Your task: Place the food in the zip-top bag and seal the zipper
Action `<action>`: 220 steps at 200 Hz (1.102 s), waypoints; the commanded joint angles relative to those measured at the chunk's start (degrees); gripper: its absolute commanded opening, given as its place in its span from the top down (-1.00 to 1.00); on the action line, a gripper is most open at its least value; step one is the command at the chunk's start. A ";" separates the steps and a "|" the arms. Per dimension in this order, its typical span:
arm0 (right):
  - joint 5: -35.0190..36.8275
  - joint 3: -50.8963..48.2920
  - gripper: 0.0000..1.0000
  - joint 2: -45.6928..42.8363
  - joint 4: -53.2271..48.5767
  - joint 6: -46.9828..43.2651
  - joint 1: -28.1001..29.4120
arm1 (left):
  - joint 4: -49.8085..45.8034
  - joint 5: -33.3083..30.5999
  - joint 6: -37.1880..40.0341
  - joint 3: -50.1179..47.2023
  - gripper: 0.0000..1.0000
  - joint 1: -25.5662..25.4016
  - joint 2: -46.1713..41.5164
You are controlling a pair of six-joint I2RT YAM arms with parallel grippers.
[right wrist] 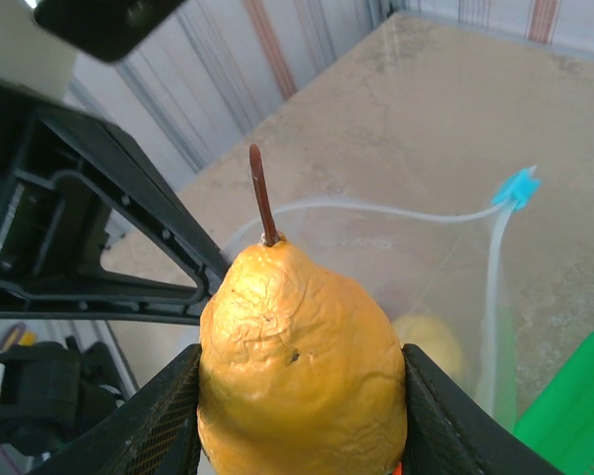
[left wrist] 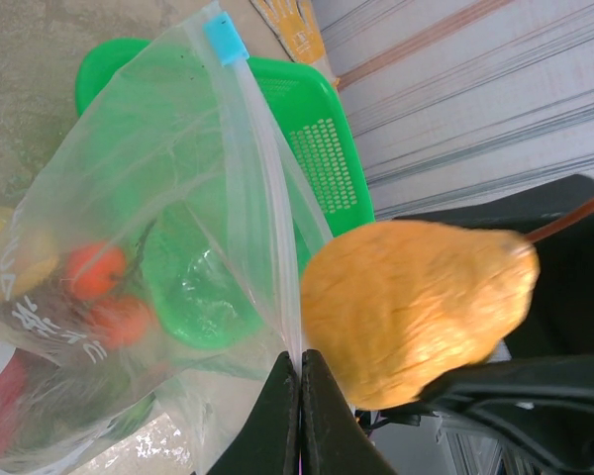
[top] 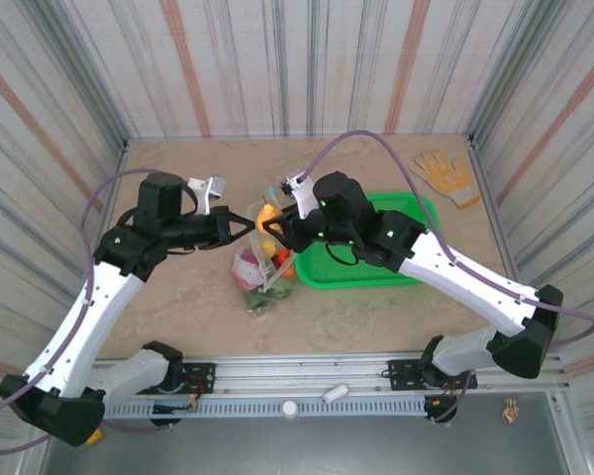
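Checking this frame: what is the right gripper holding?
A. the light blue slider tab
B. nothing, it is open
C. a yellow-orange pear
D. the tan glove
C: in the right wrist view the yellow-orange pear sits clamped, stem up, between the fingers of the right gripper, with the zip-top bag beyond it. The left gripper pinches the bag's edge.

Striped walls (top: 277, 59) enclose a beige tabletop (top: 198, 307).
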 commanded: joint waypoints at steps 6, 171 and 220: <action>6.22 0.87 0.31 2.21 -3.60 -3.67 2.51 | -0.83 -0.44 0.17 1.88 1.00 0.48 -1.49; 14.22 7.39 -0.23 11.98 -10.05 -0.36 3.03 | -0.56 -0.09 0.24 0.31 1.00 0.48 -2.67; 11.14 7.13 -0.25 8.96 -8.93 -0.40 2.77 | -0.12 0.17 0.02 -0.14 1.00 0.48 -2.48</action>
